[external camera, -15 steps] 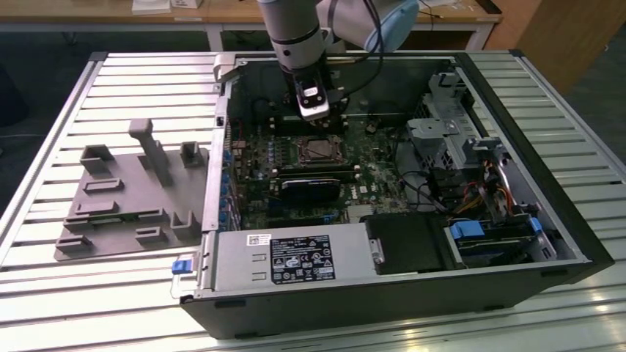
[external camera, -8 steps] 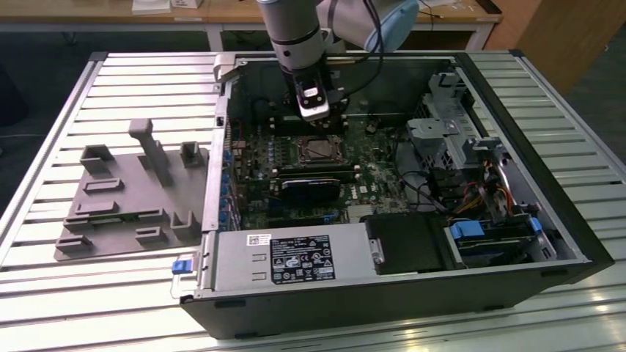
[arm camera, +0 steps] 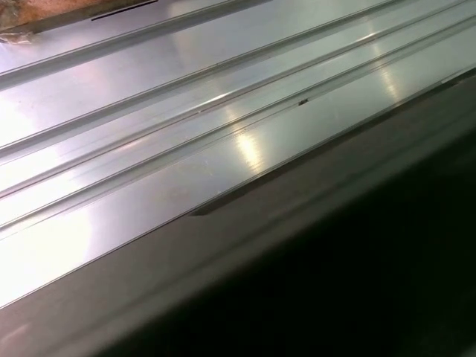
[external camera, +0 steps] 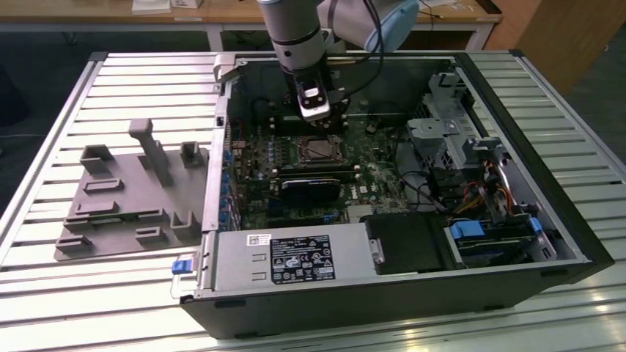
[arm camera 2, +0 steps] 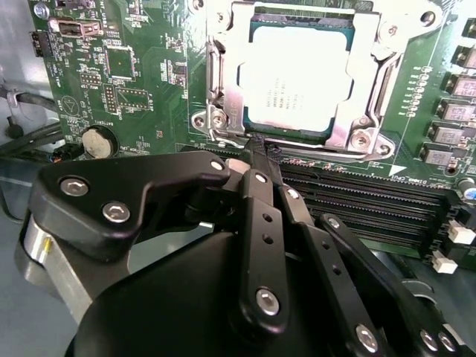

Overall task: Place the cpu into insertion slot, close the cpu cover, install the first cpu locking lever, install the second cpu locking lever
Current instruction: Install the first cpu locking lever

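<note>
The cpu (arm camera 2: 294,82), a pale square chip, lies in the insertion slot (external camera: 318,149) on the green board inside the open computer case. The silvery cpu cover (arm camera 2: 225,89) lies flat around it, its cut-out framing the chip. Thin metal levers run along two sides of the frame; I cannot tell whether they are latched. My gripper (arm camera 2: 258,149) is shut with nothing between its black fingers. Its tip hangs just off one edge of the socket frame. In the exterior view the gripper (external camera: 321,126) stands upright just behind the socket.
A black rectangular module (external camera: 308,189) and the power supply (external camera: 293,260) lie in front of the socket. Memory slots (arm camera 2: 357,201) run beside it. Drive cages and cables (external camera: 470,169) fill the exterior view's right. A grey fixture tray (external camera: 127,198) sits on the slatted table (arm camera: 186,111).
</note>
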### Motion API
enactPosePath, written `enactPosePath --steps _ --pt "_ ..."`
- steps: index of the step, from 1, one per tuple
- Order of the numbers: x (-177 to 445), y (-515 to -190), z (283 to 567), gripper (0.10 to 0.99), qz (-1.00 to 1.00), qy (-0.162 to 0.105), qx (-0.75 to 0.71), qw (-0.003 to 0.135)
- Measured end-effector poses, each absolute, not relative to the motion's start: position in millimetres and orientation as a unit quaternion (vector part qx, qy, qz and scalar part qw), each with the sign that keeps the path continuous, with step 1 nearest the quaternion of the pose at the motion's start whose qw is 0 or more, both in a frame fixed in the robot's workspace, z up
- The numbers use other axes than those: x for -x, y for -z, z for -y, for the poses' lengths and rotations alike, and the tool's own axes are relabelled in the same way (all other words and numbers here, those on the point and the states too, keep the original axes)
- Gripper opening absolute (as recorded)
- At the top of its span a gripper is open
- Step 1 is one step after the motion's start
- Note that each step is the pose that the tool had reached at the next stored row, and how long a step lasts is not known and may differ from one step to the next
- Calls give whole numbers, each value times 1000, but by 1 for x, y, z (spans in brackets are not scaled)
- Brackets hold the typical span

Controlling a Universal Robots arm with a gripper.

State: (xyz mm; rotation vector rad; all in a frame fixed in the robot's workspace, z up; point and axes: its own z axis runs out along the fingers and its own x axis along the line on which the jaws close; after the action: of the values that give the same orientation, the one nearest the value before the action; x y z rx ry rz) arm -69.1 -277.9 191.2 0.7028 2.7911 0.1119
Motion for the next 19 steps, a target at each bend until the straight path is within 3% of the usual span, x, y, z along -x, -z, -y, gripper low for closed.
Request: enactPosePath --steps 19 --pt "69 -191 280 102 -961 -41 -242 130"
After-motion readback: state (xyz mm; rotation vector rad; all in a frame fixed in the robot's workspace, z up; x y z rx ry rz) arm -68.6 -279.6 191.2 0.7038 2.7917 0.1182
